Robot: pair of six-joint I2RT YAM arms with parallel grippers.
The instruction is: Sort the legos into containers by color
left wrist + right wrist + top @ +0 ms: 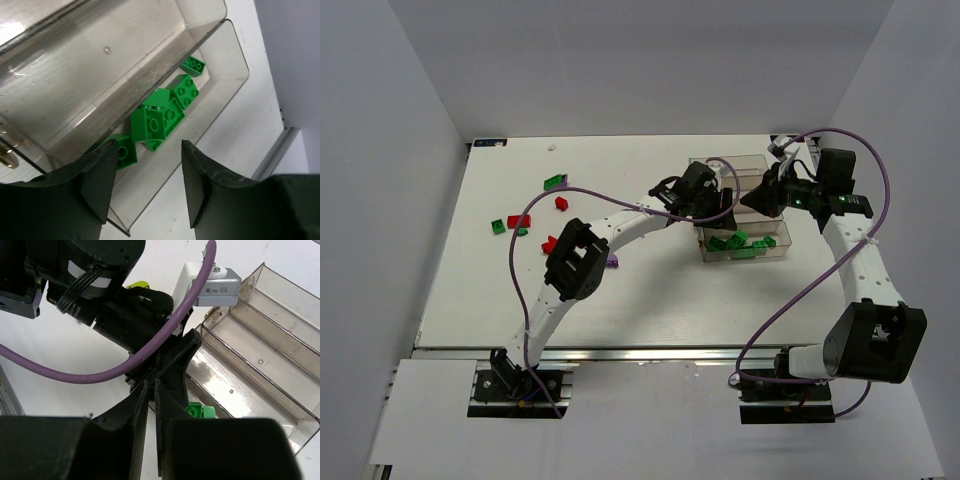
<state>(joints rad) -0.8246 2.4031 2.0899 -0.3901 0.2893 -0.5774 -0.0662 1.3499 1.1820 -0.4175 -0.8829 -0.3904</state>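
The green legos (160,117) lie heaped in the end bin of the containers (728,164), the one nearest the arms, at the right of the desk (650,300). That looks like the only colour begun. The neighbouring bins show bare floors wherever they can be seen. A handful of loose bricks (518,221), red and green, lies well apart from the bins on the left half of the desk. One purple brick (612,262) sits beside the left arm. By my judgement the task is well short of half done: part of the green is in, and red, purple and the remaining green are left.

The left pincer (145,185) hangs over the green bin with its fingers apart and nothing between them. The right pincer (152,390) is above the bins with its fingers nearly together and only a thin slit between them. Nothing shows in the slit, and it is not fully closed.

Only the top view shows the scattered bricks and both arms crowded over the containers. The left wrist view shows the green pile closely enough to make out separate bricks. The right wrist view alone shows a small yellow-green piece (137,285) on the desk behind the left arm's wrist, probably a brick.
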